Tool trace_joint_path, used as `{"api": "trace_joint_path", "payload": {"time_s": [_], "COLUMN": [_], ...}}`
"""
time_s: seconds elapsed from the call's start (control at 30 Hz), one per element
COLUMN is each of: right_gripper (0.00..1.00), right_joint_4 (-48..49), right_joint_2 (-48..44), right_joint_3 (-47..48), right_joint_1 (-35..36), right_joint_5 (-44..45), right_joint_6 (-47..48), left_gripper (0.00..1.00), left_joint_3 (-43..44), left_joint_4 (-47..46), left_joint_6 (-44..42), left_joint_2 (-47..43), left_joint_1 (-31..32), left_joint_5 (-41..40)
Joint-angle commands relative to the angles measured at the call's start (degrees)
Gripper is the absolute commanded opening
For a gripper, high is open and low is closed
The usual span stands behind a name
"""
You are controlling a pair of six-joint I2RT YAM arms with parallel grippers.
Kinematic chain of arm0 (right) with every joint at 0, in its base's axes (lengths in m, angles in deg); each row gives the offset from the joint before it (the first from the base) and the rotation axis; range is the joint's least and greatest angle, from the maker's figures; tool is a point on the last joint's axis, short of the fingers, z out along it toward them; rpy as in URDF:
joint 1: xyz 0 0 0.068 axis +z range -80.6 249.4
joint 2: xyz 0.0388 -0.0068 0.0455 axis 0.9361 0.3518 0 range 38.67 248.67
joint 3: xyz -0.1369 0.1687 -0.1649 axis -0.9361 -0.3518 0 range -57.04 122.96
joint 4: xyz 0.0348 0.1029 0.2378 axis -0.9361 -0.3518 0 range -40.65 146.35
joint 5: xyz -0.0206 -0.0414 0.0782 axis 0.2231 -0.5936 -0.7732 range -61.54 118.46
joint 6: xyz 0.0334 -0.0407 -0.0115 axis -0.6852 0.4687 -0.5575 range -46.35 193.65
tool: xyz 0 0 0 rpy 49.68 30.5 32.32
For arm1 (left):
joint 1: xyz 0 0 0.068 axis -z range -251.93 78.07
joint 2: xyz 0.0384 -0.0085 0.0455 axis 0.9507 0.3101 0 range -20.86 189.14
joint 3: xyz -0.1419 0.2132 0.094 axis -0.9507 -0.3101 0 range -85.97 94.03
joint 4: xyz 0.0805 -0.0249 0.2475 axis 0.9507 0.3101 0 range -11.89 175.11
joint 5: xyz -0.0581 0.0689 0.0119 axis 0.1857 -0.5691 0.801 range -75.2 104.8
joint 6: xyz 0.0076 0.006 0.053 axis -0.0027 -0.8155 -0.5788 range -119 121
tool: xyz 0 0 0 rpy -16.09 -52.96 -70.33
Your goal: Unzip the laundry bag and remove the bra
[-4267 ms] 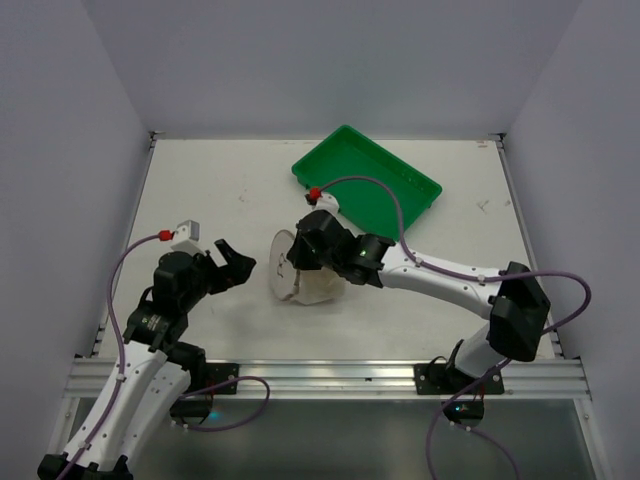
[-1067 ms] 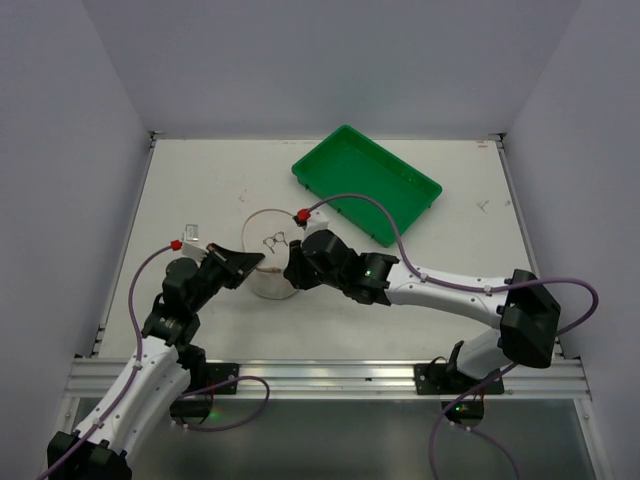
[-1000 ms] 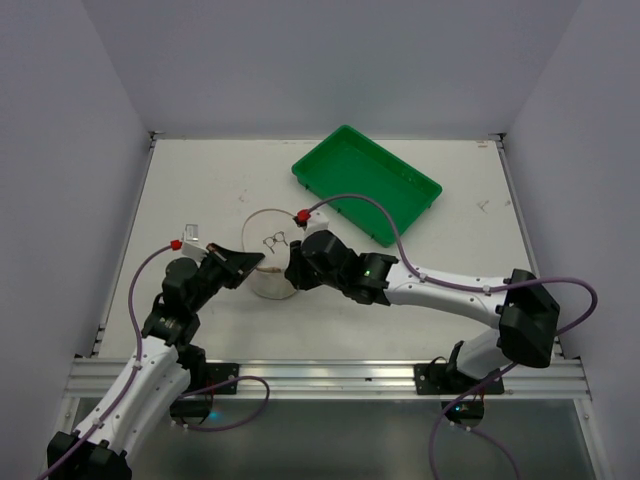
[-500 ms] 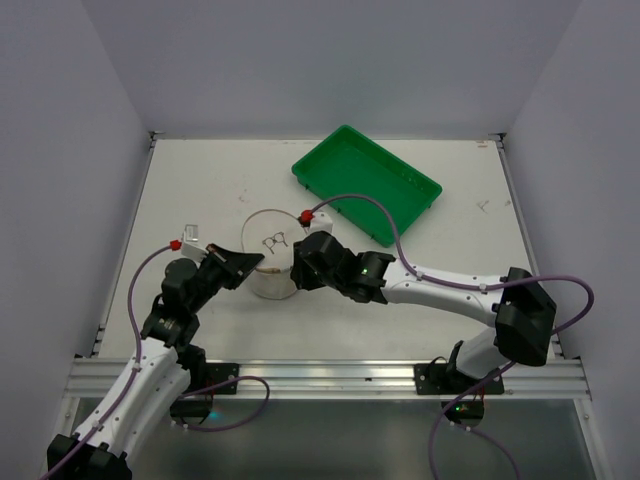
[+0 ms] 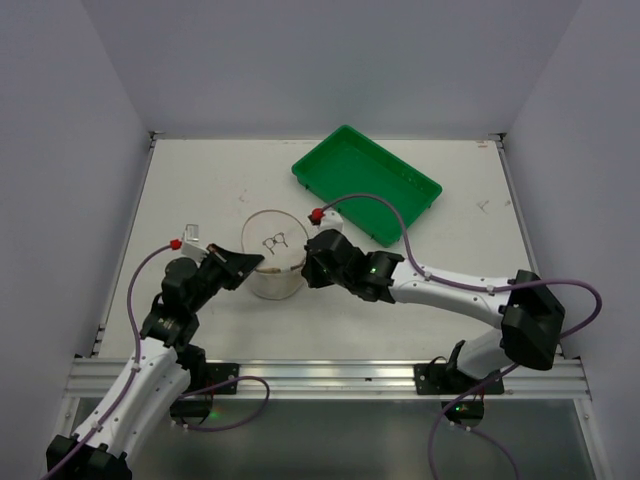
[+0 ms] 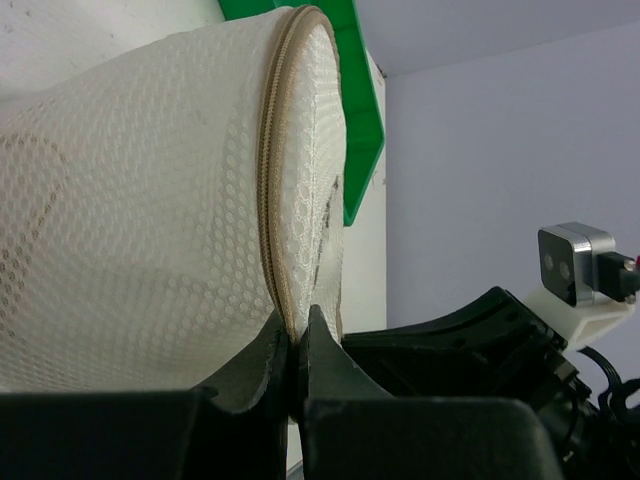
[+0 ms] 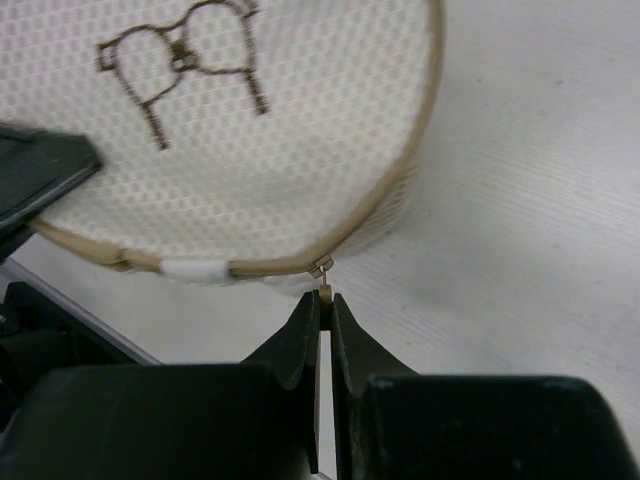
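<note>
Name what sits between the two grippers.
The laundry bag: in the top view it stands between the left gripper, shut on its zipper seam, and the right gripper, shut on the zipper pull.

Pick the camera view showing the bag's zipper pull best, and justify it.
Right wrist: the zipper pull sits close up at the rim of the laundry bag, pinched in the right gripper. The left wrist shows only the zipper track; from the top camera the pull is too small to see.

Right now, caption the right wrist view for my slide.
Right gripper pinches the zipper pull on the laundry bag.
</note>
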Motion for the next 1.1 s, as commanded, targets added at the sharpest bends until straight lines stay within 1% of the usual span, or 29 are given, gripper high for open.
{"api": "trace_joint_path", "payload": {"time_s": [0.0, 0.07, 0.1, 0.13, 0.2, 0.23, 0.3, 0.33, 0.37, 0.4, 0.43, 0.5, 0.53, 0.57, 0.6, 0.63, 0.7, 0.73, 0.77, 0.8, 0.83, 0.87, 0.9, 0.93, 0.97, 1.03, 1.07], "right_gripper": [0.00, 0.00, 0.00, 0.00, 0.00, 0.00, 0.00, 0.00, 0.00, 0.00, 0.00, 0.00, 0.00, 0.00, 0.00, 0.00, 0.00, 0.00, 0.00, 0.00, 0.00, 0.00, 0.00, 0.00, 0.00, 0.00, 0.00], "right_joint_4": [-0.3, 0.7, 1.1, 1.7, 2.9, 3.0, 3.2, 3.7, 5.1, 5.9, 6.6, 7.9, 8.3, 9.6, 10.2, 10.5, 12.0, 12.2, 12.0, 11.8, 11.7, 11.8, 11.8, 11.9, 12.5, 12.8, 13.3], "right_joint_2": [-5.5, -8.5, -9.6, -10.7, -13.6, -14.3, -15.5, -15.9, -16.4, -17.1, -17.2, -16.5, -16.1, -15.4, -14.7, -12.9, -10.8, -9.8, -7.8, -6.9, -6.1, -4.7, -4.1, -3.5, -2.9, -1.2, -0.6], "right_joint_3": [-6.1, -8.9, -11.5, -12.7, -15.4, -15.8, -16.5, -16.7, -17.1, -17.7, -17.9, -17.4, -17.1, -16.6, -15.5, -14.9, -12.1, -10.9, -8.6, -7.3, -6.3, -4.4, -3.6, -3.1, -2.6, -1.3, -1.1], "right_joint_1": [-6.0, -9.1, -12.0, -13.0, -14.7, -14.9, -14.9, -14.9, -14.6, -13.9, -13.2, -9.7, -8.5, -7.3, -5.7, -5.1, -4.2, -4.1, -3.7, -3.6, -3.6, -3.6, -3.5, -3.6, -3.6, -3.5, -3.5], "right_joint_5": [3.6, 2.2, 1.6, 0.8, 0.9, 1.2, 0.3, -1.3, -5.8, -8.0, -9.7, -9.8, -9.4, -9.2, -9.2, -9.5, -10.6, -10.0, -9.3, -8.7, -7.2, -6.5, -5.9, -5.5, -5.6, -6.3, -7.2], "right_joint_6": [1.6, 2.8, 3.4, 5.6, 8.0, 10.3, 13.1, 14.0, 14.6, 14.6, 14.0, 10.6, 9.2, 7.8, 4.3, 2.5, -0.5, -1.1, -1.4, -1.9, -2.0, -2.2, -2.5, -2.7, -2.8, -2.9, -2.9], "left_gripper": [0.00, 0.00, 0.00, 0.00, 0.00, 0.00, 0.00, 0.00, 0.00, 0.00, 0.00, 0.09, 0.23, 0.30, 0.36, 0.46, 0.55, 0.70, 0.78, 0.85, 0.95, 0.98, 1.00, 1.00, 1.00, 1.00, 1.00], "left_joint_3": [3.1, 4.3, 4.7, 5.7, 6.5, 6.8, 8.1, 8.9, 10.2, 13.2, 15.0, 20.4, 21.6, 22.7, 25.0, 26.3, 29.9, 30.4, 30.2, 29.0, 27.7, 26.2, 23.3, 22.1, 21.1, 18.8, 17.9], "left_joint_4": [1.4, 3.0, 3.8, 4.4, 5.3, 5.4, 6.4, 6.8, 8.0, 8.9, 9.6, 10.2, 8.7, 5.0, 3.7, 3.0, 3.4, 3.5, 4.0, 4.7, 5.3, 6.7, 7.6, 9.0, 12.9, 16.2, 17.7], "left_joint_6": [-3.3, -6.3, -7.7, -10.2, -12.7, -15.2, -17.7, -20.4, -21.7, -23.2, -25.1, -25.4, -25.0, -24.6, -24.0, -23.5, -23.1, -22.2, -21.5, -20.4, -18.4, -17.5, -16.7, -16.0, -15.6, -14.5, -13.8], "left_joint_2": [0.7, 2.7, 3.3, 4.3, 6.7, 7.6, 10.9, 12.3, 15.4, 17.1, 18.9, 23.5, 24.8, 27.5, 29.1, 30.7, 34.7, 35.2, 34.5, 33.4, 31.6, 27.4, 25.0, 22.4, 17.6, 13.4, 9.9], "left_joint_1": [0.3, 0.3, 0.2, 0.2, 0.2, 0.2, 0.2, 0.2, 0.2, 0.0, -0.1, -0.2, -0.2, -0.2, -0.3, -0.3, -0.4, -0.4, -0.3, -0.3, -0.3, -0.3, -0.3, -0.3, -0.4, -0.3, -0.2], "left_joint_5": [0.5, 2.1, 2.5, 3.9, 6.1, 8.3, 10.0, 11.0, 11.2, 11.0, 9.1, 5.9, 4.1, 3.5, 3.0, 2.6, 3.0, 3.4, 2.9, 1.7, -1.4, -3.1, -4.8, -6.9, -11.6, -14.1, -15.4]}}
